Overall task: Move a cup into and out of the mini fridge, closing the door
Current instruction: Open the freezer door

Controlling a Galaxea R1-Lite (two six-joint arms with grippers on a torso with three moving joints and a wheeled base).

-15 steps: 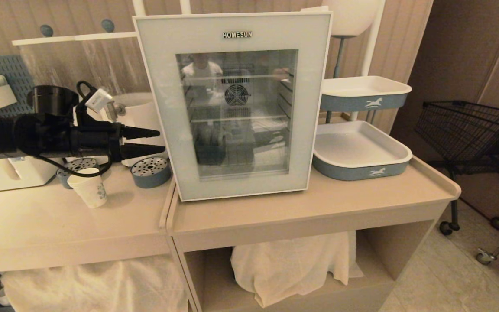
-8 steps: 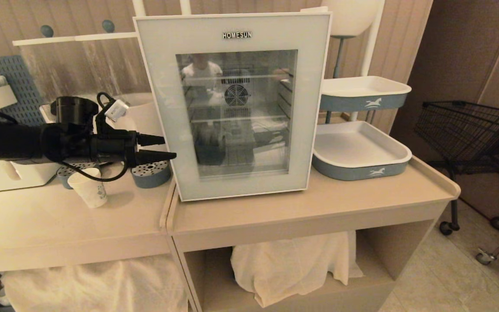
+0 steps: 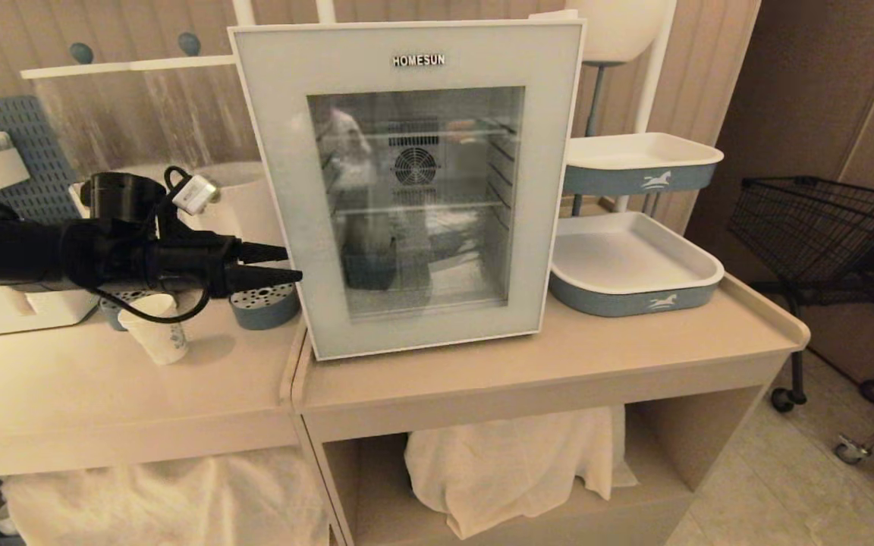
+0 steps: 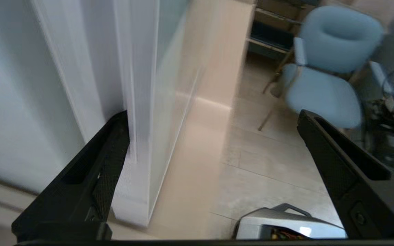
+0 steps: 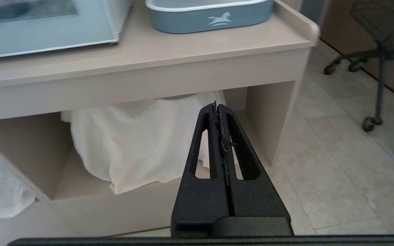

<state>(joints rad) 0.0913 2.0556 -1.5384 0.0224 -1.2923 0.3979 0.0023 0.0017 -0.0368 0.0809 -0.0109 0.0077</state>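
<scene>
The mini fridge (image 3: 407,182) is taken as landmark. The door (image 3: 285,189) looks barely ajar at its left edge, where the left gripper (image 3: 281,263) is held with fingers spread wide; in the left wrist view one finger (image 4: 97,171) sits at the edge of the door, nothing clamped. The door is judged stiff, hinged and light, its glass fragile; it is best hooked at that free edge. The cup (image 3: 156,327) stands left of the fridge on the counter (image 3: 65,394): thin paper, light, crushable, best gripped gently mid-wall. The right gripper (image 5: 221,136) is parked low in front of the fridge's table, fingers pressed together, empty.
</scene>
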